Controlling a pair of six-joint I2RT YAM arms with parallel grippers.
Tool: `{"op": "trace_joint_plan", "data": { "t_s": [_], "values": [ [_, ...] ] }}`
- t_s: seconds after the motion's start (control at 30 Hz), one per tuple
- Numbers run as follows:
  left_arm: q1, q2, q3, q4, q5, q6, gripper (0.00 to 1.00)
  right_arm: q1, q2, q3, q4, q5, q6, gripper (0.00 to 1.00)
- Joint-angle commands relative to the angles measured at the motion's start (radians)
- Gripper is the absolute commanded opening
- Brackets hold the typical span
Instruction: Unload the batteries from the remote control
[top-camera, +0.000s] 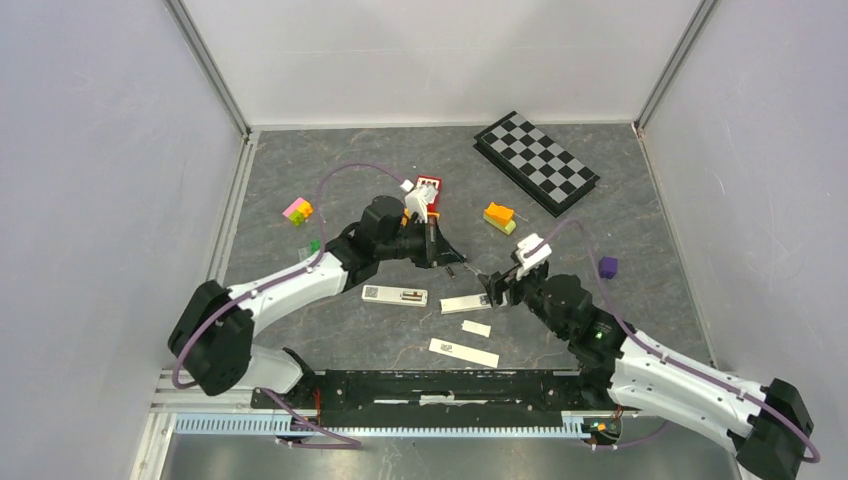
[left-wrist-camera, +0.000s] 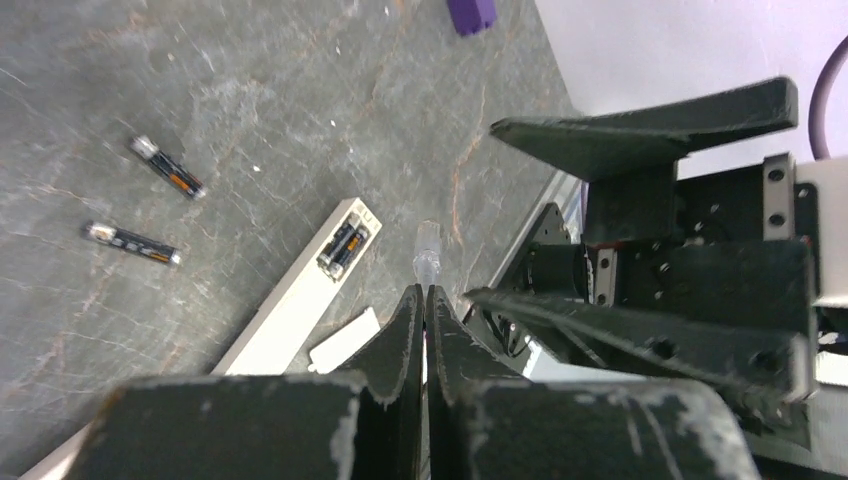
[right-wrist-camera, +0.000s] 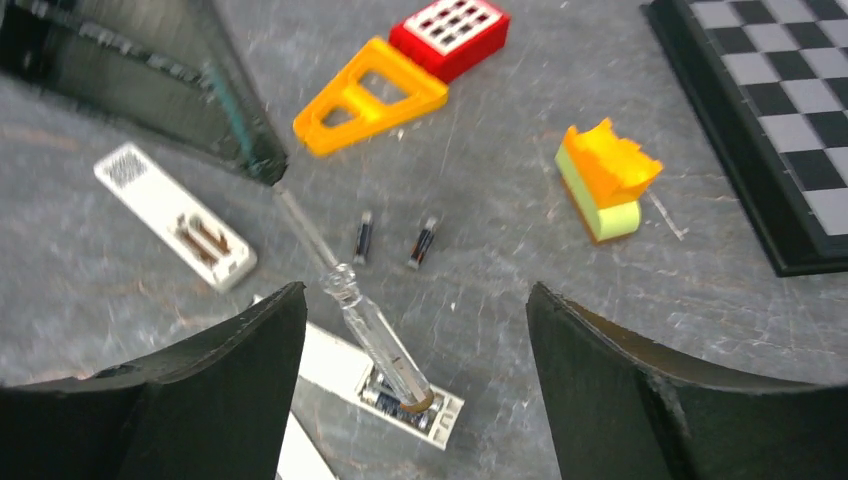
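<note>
— Why is the left gripper pressed shut?
— It's pinching the thin tool by its shaft. That lets the far end stick out in the air, clear of the open bay of the remote, where two batteries sit side by side. I'd guess it means to hand the tool over.
— And the right gripper?
— Spread wide and holding nothing, above that same end, perhaps to take it.
— Is there room to work?
— Yes: two loose batteries lie on bare table just beyond. The orange block and the other remote stand well off to either side.
</note>
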Motion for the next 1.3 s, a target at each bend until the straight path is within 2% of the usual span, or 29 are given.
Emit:
{"op": "trace_joint_plan", "data": {
  "t_s": [0.0,0.13,0.23,0.4,0.47,0.53,0.6,0.93,1.1,1.27],
  "values": [
    [0.025,-0.104,-0.053,0.127,-0.065,0.048,0.02,-0.088,-0.059,0.081,0.051,-0.005,0.132,0.87],
    [0.038,-0.176,-0.11,0.189,-0.09,0.048,0.02,-0.301,-0.083,0.082,0.083,-0.342,0.271,0.89],
    [0.041,-0.215,-0.138,0.229,-0.093,0.049,0.02,-0.418,-0.092,0.044,0.147,-0.514,0.373,0.89],
    [0.043,-0.262,-0.168,0.27,-0.079,0.046,0.02,-0.569,-0.082,-0.061,0.394,-0.752,0.615,0.9],
    [0.043,-0.277,-0.183,0.298,-0.072,0.038,0.02,-0.614,-0.064,-0.126,0.582,-0.825,0.73,0.9],
    [0.044,-0.285,-0.184,0.306,-0.055,0.035,0.02,-0.642,-0.044,-0.188,0.717,-0.842,0.836,0.91],
    [0.044,-0.286,-0.18,0.312,-0.031,0.033,0.02,-0.649,-0.023,-0.223,0.763,-0.838,0.884,0.91],
    [0.044,-0.248,-0.171,0.49,0.116,-0.065,0.02,-0.649,0.029,-0.244,0.909,-0.949,0.938,0.92],
    [0.044,-0.207,-0.172,0.614,0.174,-0.147,0.02,-0.647,0.058,-0.212,0.939,-1.007,0.942,0.83],
    [0.044,-0.189,-0.17,0.653,0.191,-0.168,0.02,-0.646,0.068,-0.198,0.977,-1.04,0.954,0.68]
  ]
}}
